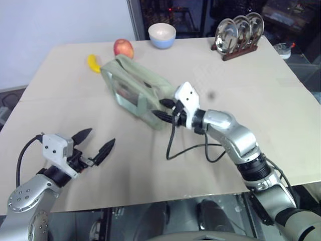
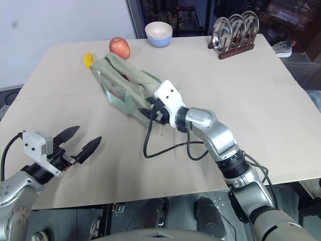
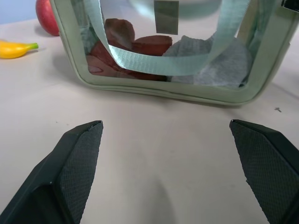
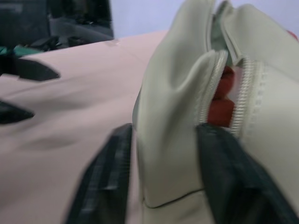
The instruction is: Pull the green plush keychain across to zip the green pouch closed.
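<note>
- The green pouch (image 1: pixel 138 93) is pale sage with clear window sides and a cream zipper; reddish-brown things show inside.
- Its strap (image 3: pixel 159 63) is pale green.
- The bench (image 1: pixel 241 75) is beige.
- The apple (image 1: pixel 123 48) is red, the banana (image 1: pixel 94 63) yellow.
- The bowl (image 1: pixel 162 35) is pale blue with a cream inside.
- The plates (image 1: pixel 239 30) are silvery, on a dark brown rack.
- Left pincer (image 1: pixel 95 144) fingers (image 3: pixel 77 158) are black with a fine-grid texture.

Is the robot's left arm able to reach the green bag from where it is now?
Probably yes. The left gripper hovers open, facing the green pouch with only bare table between them. The right gripper is closing on the pouch's near end, away from that side.
</note>
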Motion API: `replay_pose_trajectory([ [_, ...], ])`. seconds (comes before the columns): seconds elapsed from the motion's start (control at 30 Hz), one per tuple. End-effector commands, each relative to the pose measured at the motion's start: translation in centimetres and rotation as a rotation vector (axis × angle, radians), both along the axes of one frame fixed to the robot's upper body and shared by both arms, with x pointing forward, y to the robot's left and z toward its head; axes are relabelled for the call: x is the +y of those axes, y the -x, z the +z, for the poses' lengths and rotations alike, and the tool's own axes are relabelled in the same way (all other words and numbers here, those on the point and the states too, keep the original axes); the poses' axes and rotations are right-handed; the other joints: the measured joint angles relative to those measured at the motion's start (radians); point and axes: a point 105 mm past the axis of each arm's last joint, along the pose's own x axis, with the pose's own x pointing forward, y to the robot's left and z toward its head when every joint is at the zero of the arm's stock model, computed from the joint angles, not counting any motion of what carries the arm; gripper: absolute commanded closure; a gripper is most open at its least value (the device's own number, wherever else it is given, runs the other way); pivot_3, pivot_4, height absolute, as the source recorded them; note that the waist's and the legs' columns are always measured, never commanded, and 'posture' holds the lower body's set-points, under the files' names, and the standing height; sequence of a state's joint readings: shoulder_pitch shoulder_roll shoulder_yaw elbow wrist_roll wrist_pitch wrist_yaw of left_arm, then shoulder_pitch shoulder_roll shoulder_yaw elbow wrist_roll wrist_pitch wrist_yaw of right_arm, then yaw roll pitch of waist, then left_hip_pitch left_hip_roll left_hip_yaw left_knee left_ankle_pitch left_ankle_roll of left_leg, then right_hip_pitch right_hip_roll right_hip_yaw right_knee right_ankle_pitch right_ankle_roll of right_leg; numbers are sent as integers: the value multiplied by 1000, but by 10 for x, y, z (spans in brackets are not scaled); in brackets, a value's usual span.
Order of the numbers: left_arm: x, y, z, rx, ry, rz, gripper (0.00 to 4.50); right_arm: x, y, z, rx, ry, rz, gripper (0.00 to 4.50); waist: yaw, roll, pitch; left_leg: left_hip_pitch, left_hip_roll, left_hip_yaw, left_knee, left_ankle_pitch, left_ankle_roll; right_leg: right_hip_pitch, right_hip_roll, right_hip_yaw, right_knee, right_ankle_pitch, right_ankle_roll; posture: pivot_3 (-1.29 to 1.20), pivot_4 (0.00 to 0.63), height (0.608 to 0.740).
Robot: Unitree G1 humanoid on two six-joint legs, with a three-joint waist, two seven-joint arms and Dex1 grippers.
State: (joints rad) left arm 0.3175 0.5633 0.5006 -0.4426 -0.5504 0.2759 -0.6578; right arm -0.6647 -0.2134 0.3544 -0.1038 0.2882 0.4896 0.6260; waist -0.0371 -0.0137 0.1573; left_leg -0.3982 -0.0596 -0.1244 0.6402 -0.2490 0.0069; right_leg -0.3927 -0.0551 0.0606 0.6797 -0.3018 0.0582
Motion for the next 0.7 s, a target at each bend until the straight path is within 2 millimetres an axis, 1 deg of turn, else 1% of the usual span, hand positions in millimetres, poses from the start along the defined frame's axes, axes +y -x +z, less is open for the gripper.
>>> replay_pose_trajectory([
  [0.03,0,3,10,-59,-32,0,0,-21,-1,14,-143,27,54,4146,1,0,0,0,0,0,0,0,0,0,0,0,0,0,0,0,150,740],
  [0.07,1,3,10,-65,-35,4,0,-29,-3,15,-177,50,77,4456,2,0,0,0,0,0,0,0,0,0,0,0,0,0,0,0,150,740],
  [0.13,3,2,9,-71,-35,19,0,-50,-10,14,-248,148,116,4456,1,0,0,0,0,0,0,0,0,0,0,0,0,0,0,0,150,740],
  [0.23,6,1,8,-78,-35,30,0,-85,-29,12,-324,293,139,4456,-2,1,0,0,0,0,0,-1,1,0,0,0,0,0,0,0,150,740],
  [0.33,7,1,8,-87,-39,41,0,-109,-45,10,-379,394,138,4456,-2,0,0,0,0,1,0,-2,3,0,0,0,0,0,0,0,150,740],
  [0.47,6,3,8,-88,-33,44,0,-124,-60,13,-399,414,92,4456,-2,0,0,0,0,1,0,-1,2,1,0,0,0,0,0,0,150,740],
  [0.57,6,4,7,-82,-32,42,0,-125,-63,15,-376,415,91,4456,-1,0,0,0,0,1,0,0,0,1,0,1,0,0,0,0,150,740],
  [0.63,5,4,7,-76,-33,34,0,-125,-56,13,-354,412,118,3753,0,0,0,0,0,1,1,0,0,2,0,1,0,0,0,0,150,740],
  [0.67,4,4,7,-75,-34,28,0,-125,-53,13,-373,418,115,3413,1,0,0,0,0,1,1,0,0,2,0,1,0,0,0,0,150,740],
  [0.7,4,3,7,-74,-35,26,0,-127,-47,16,-372,407,109,2939,3,0,0,0,0,0,1,0,0,1,0,0,0,0,0,0,150,740],
])
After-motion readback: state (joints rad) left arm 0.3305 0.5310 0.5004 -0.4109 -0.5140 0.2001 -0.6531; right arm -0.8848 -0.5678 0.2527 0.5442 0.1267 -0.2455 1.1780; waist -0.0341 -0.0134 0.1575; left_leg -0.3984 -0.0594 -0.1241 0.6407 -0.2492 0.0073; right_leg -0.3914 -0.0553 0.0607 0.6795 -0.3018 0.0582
